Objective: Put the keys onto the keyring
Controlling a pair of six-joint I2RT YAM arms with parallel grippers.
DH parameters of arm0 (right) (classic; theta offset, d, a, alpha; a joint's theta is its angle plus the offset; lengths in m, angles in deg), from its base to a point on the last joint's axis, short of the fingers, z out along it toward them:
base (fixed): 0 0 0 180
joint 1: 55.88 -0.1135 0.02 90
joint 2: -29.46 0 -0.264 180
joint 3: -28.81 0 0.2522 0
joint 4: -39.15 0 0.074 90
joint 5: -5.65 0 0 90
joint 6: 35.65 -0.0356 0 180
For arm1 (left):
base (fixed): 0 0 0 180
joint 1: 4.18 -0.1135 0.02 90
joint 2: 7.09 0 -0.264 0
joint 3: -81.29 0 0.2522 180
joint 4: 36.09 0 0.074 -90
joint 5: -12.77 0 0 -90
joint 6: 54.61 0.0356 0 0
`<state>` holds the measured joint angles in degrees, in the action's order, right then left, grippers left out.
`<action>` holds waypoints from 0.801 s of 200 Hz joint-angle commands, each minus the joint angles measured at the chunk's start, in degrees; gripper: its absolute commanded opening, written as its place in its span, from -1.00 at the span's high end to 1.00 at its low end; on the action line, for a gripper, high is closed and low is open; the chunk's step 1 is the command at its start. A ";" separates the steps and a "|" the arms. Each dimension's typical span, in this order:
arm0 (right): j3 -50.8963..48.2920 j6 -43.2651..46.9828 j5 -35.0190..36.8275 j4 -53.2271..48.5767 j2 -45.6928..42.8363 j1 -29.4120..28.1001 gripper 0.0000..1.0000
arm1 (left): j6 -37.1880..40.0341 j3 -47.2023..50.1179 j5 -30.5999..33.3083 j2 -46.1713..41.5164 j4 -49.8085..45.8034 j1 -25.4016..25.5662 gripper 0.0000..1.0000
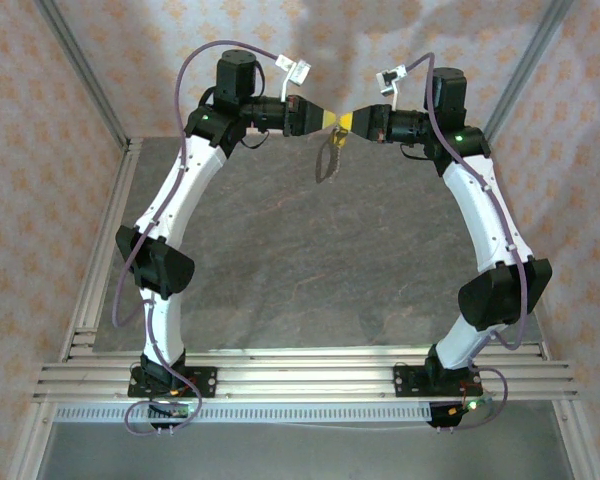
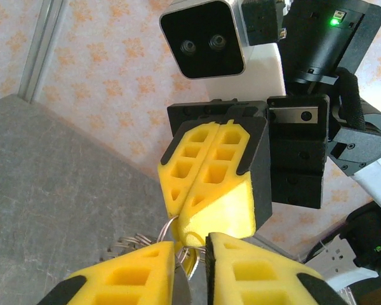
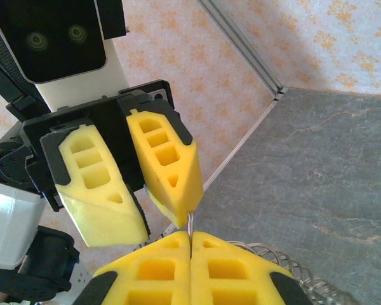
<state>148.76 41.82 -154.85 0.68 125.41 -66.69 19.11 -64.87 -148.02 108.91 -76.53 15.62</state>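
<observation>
High over the back of the table my two grippers meet tip to tip. My right gripper [image 1: 348, 122] [image 3: 190, 236] is shut on a thin wire loop of the keyring [image 3: 190, 222], whose floppy brownish rest hangs down below [image 1: 329, 158]. My left gripper [image 1: 325, 120] [image 2: 190, 254] faces it with a narrow gap between its fingers [image 2: 130, 276]. In that gap hangs a tiny key [image 2: 192, 264] with a yellow head, right at the ring's wires [image 2: 167, 227]. I cannot tell whether the pads touch it. Seen from the right wrist, the left gripper [image 3: 155, 219] has its jaws apart.
The grey table [image 1: 280, 260] lies far below both grippers. Aluminium rails [image 1: 310, 375] run along the near edge by the arm bases, and a frame post [image 1: 80, 70] stands at the back left. Wire coils [image 3: 286, 267] of the ring stick out beside my right fingers.
</observation>
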 commanded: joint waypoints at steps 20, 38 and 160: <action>-0.28 1.16 -0.77 1.24 -1.01 0.38 1.00 | 1.66 -2.12 -2.42 0.41 -1.04 0.34 0.63; -0.15 1.06 -0.82 1.24 -1.02 0.42 1.00 | 2.37 -2.50 -2.57 0.60 -1.92 0.51 0.73; 0.06 1.45 -1.78 0.55 -0.71 0.39 1.00 | 5.33 -6.64 -3.38 3.46 -6.84 1.39 1.00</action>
<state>148.74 42.01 -154.90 0.46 125.41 -66.65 22.70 -69.59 -149.26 111.32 -81.32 16.47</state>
